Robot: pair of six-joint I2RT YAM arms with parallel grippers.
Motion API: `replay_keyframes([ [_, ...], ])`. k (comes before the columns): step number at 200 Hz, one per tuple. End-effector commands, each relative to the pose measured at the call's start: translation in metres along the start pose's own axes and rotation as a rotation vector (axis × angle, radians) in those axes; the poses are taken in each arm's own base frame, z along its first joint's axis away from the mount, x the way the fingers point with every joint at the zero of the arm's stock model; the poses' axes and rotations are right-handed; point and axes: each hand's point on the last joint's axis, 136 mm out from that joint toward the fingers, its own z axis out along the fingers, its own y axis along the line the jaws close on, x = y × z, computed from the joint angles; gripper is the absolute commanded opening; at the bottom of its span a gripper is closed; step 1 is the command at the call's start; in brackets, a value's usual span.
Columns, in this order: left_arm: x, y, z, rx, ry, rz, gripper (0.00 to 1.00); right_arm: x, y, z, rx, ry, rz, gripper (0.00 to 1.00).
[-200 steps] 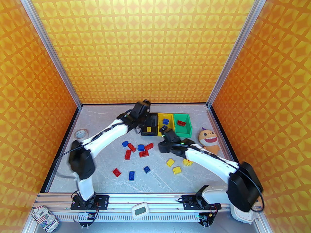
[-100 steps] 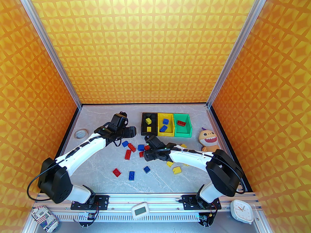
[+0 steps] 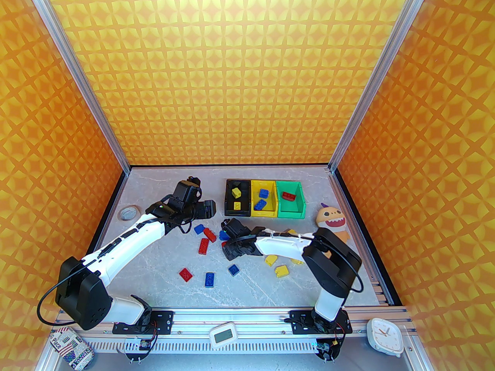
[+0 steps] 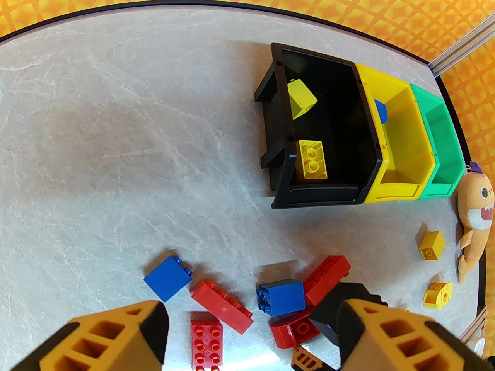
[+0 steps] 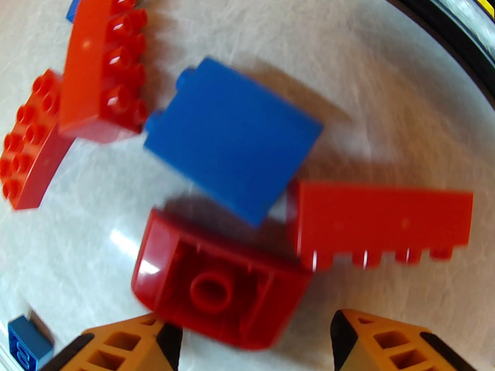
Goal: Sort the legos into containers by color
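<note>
The patterned can [image 3: 71,348] reads "Place".

The right tool [image 5: 255,329] holds its two orange fingers [image 5: 116,348] apart at the lower edge. Partly between them a dark red lego [image 5: 216,280] lies on the table [image 5: 348,72] with its hollow side up. Just behind it is a blue lego [image 5: 232,137] on its side, and to the right a red oblong lego [image 5: 383,226]. At the left lie a long red lego [image 5: 102,64] and a flat red lego [image 5: 31,141], touching. All is slightly blurred.
</note>
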Motion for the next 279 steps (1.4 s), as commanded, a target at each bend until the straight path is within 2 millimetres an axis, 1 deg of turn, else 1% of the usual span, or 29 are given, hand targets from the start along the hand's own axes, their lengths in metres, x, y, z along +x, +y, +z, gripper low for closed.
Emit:
replay_keyframes([
  [1,-0.002,0.009,-0.004,-0.037,-0.006,0.006,0.76,-0.014,0.0,0.002,0.027,-0.019,-0.023,0.69],
  [41,-0.002,0.01,-0.003,-0.045,0.0,0.007,0.76,-0.024,0.003,0.012,0.026,-0.019,-0.035,0.69],
  [73,-0.002,0.01,-0.003,-0.046,0.001,0.007,0.76,-0.026,0.008,0.014,0.002,-0.02,-0.041,0.63],
  [98,-0.001,0.011,-0.004,-0.045,0.0,0.005,0.75,-0.026,0.015,0.014,-0.038,-0.021,-0.054,0.52],
  [112,-0.001,0.011,-0.005,-0.045,-0.002,0.004,0.75,-0.026,0.018,0.013,-0.053,-0.021,-0.058,0.45],
  [142,0.0,0.011,-0.005,-0.044,-0.003,0.0,0.75,-0.027,0.023,0.006,-0.084,-0.031,-0.062,0.29],
  [155,-0.002,0.011,-0.006,-0.043,-0.006,-0.002,0.75,-0.029,0.023,-0.003,-0.096,-0.046,-0.06,0.26],
  [174,-0.002,0.01,-0.008,-0.041,-0.008,-0.002,0.75,-0.035,0.023,-0.023,-0.107,-0.086,-0.055,0.23],
  [212,-0.002,0.01,-0.013,-0.037,-0.017,-0.003,0.75,-0.045,0.007,-0.068,-0.057,-0.144,-0.056,0.23],
  [235,-0.004,0.008,-0.014,-0.03,-0.023,-0.009,0.75,-0.052,-0.011,-0.095,-0.036,-0.17,-0.024,0.22],
  [252,-0.006,0.004,-0.014,-0.02,-0.031,-0.005,0.75,-0.06,-0.03,-0.117,-0.017,-0.218,0.016,0.23],
  [264,-0.006,0.001,-0.014,-0.014,-0.03,0.0,0.75,-0.064,-0.047,-0.132,0.005,-0.249,0.054,0.23],
  [279,-0.006,-0.002,-0.014,-0.011,-0.027,0.008,0.75,-0.066,-0.074,-0.146,0.053,-0.278,0.109,0.24],
])
